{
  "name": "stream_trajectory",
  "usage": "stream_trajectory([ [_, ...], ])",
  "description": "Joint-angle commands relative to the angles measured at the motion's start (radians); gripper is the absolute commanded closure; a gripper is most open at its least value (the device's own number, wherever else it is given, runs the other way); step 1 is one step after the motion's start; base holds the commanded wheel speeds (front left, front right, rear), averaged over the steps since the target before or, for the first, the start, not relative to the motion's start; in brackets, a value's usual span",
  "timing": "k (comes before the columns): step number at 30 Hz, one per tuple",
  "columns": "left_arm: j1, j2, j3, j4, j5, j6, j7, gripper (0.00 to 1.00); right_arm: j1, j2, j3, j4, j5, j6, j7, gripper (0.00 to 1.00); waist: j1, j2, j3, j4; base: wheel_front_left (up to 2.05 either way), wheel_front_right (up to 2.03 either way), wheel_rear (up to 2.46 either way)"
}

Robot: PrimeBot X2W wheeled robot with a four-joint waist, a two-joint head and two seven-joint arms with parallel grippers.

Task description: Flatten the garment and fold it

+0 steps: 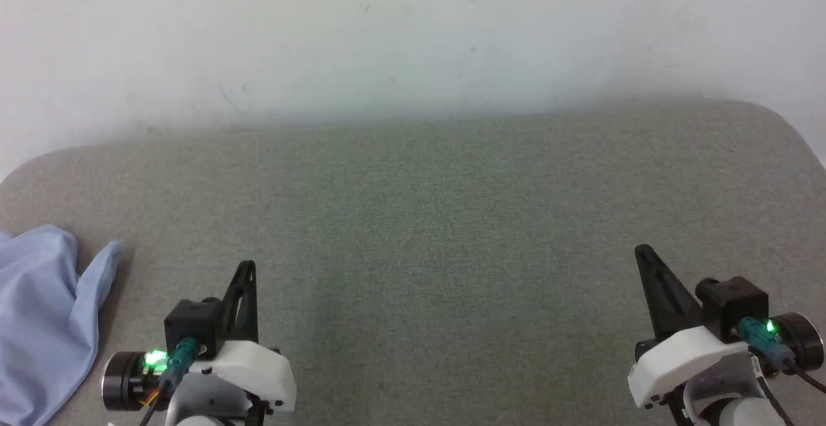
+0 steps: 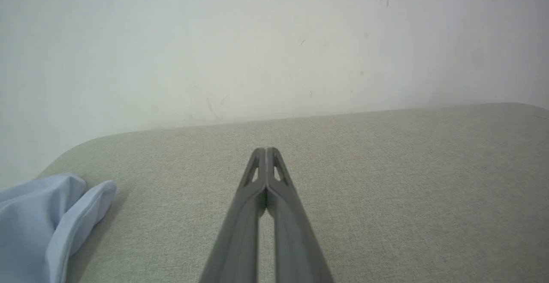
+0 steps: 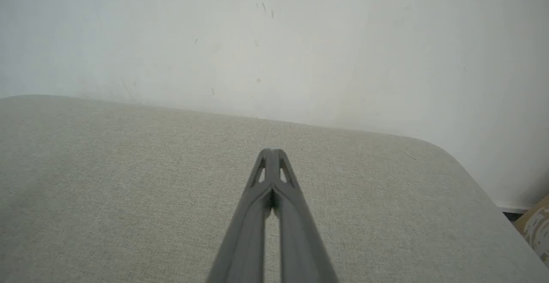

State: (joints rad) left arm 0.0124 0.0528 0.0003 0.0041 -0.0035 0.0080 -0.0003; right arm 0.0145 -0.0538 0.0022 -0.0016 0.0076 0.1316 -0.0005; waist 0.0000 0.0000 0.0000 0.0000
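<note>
left hand (image 1: 247, 266): clenched, empty, poised over the grey tabletop (image 1: 439, 219)
right hand (image 1: 643, 252): clenched too, nothing in it, well apart from the garment (image 1: 45, 329)
garment: light blue, bunched at the tabletop's left edge, near the left hand, not touching
step: barely begun, nothing flattened yet
next: left hand likely must open, reach left, pull the garment to centre

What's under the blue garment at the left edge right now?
The garment lies bunched on the grey fabric-covered surface. Whatever sits beneath its folds is covered, and it runs off the picture's left edge, so the rest is unseen.
</note>
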Motion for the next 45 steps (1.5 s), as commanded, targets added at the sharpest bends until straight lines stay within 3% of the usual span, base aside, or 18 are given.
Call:
stream_trajectory([
  [1, -0.012, -0.003, 0.0, -0.004, 0.004, -0.008, 0.0, 1.0, -0.015, 0.004, -0.002, 0.002, -0.008, -0.001, 0.0, 1.0, 0.0, 0.0, 0.0, 0.0, 0.0, 0.0, 0.0],
  [25, -0.012, -0.003, 0.0, -0.004, 0.004, -0.008, 0.0, 1.0, -0.015, 0.004, -0.002, 0.002, -0.008, -0.001, 0.0, 1.0, 0.0, 0.0, 0.0, 0.0, 0.0, 0.0, 0.0],
  [26, 0.0, 0.0, 0.0, 0.0, 0.0, 0.0, 0.0, 0.0, 0.0, 0.0, 0.0, 0.0, 0.0, 0.0, 0.0, 0.0, 0.0, 0.0, 0.0, 0.0, 0.0, 0.0, 0.0],
  [45, -0.012, 0.0, -0.026, 0.009, -0.044, 0.0, -0.036, 0.0, 0.009, 0.0, -0.01, 0.008, 0.018, 0.0, -0.035, 0.0, 0.0, 0.0, 0.003, 0.014, 0.0, 0.0, 0.0],
])
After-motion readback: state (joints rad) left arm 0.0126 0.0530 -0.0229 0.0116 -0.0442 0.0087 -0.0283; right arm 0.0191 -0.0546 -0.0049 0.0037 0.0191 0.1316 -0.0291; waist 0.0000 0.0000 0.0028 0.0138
